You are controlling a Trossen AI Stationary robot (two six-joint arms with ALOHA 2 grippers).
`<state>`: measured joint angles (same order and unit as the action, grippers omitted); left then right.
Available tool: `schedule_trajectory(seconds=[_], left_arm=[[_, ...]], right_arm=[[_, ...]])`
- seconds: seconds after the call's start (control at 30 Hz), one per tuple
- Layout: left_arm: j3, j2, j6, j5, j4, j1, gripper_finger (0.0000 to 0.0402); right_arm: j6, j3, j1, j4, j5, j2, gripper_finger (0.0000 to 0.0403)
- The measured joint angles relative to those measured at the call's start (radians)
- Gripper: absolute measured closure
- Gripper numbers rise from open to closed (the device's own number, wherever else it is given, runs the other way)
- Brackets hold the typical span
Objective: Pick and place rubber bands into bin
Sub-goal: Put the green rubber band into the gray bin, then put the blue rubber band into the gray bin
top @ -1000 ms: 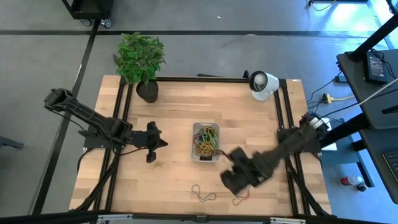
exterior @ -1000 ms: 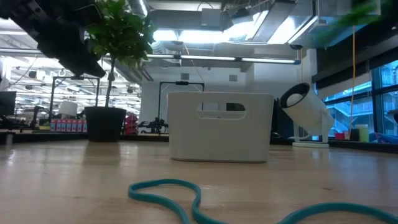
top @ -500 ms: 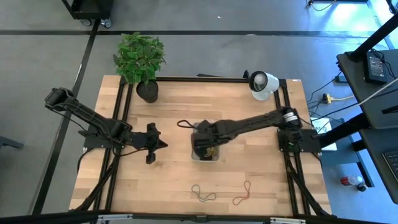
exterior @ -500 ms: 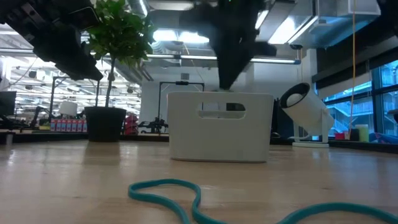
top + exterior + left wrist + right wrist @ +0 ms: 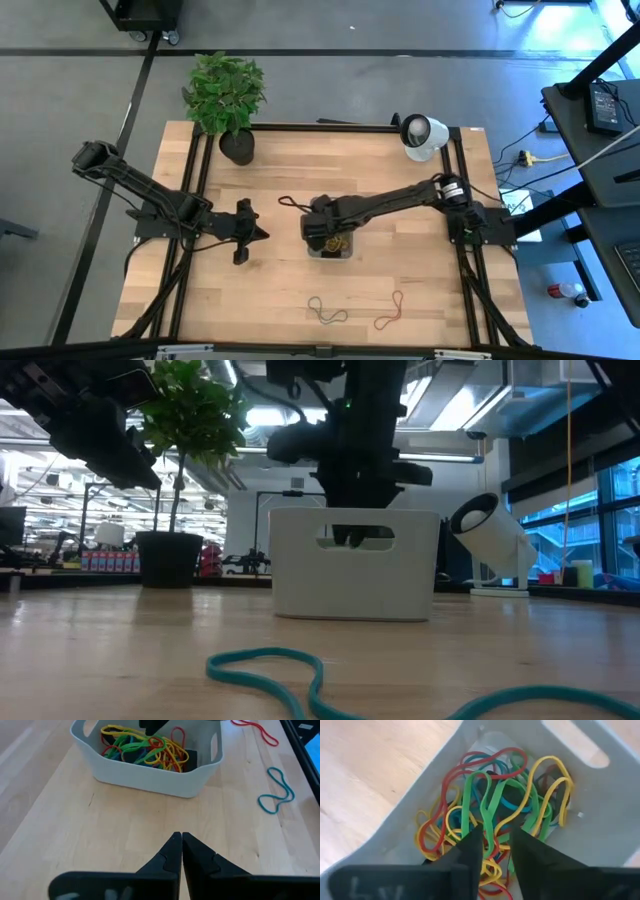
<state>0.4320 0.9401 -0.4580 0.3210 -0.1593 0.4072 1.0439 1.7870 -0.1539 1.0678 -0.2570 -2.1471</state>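
The small rectangular grey-white plastic bin (image 5: pixel 331 232) sits at the centre of the high view on the pale wooden surface (image 5: pixel 280 290), holding a tangle of thin rubber bands (image 5: pixel 495 815) in red, yellow, green and blue. The right gripper (image 5: pixel 318 226) reaches in from the right of that frame and hangs over the bin's left half; in the right wrist view its 2 dark fingers (image 5: pixel 470 847) stand slightly parted just above the pile, with nothing clearly pinched between them. The left gripper (image 5: pixel 177 845) waits left of centre in the high view, well apart from the bin, fingers clenched together and empty. 2 loose bands lie on the surface at the lower middle of the high view: a teal rubber band (image 5: pixel 326 311) and, right of it, a red rubber band (image 5: pixel 390 310).
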Motion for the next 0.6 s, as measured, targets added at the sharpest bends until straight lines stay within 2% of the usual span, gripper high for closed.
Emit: schedule_trajectory(seconds=[0.17,0.3,0.43,0.6], left_arm=[[0.0,0.0,0.003,0.0,-0.001,-0.003,0.0371],[0.004,0.001,0.081,-0.021,-0.006,0.0,0.0353],[0.055,0.018,0.117,-0.02,-0.004,0.019,0.0342],[0.155,0.101,0.132,0.026,-0.026,0.049,0.0341]], right_arm=[[0.002,0.0,0.0,0.014,0.007,0.047,0.0263],[-0.003,0.0,-0.019,0.038,-0.002,0.123,0.0236],[-0.066,-0.011,-0.081,0.04,-0.028,0.212,0.0233],[-0.062,-0.128,-0.201,0.024,-0.064,0.337,0.0254]])
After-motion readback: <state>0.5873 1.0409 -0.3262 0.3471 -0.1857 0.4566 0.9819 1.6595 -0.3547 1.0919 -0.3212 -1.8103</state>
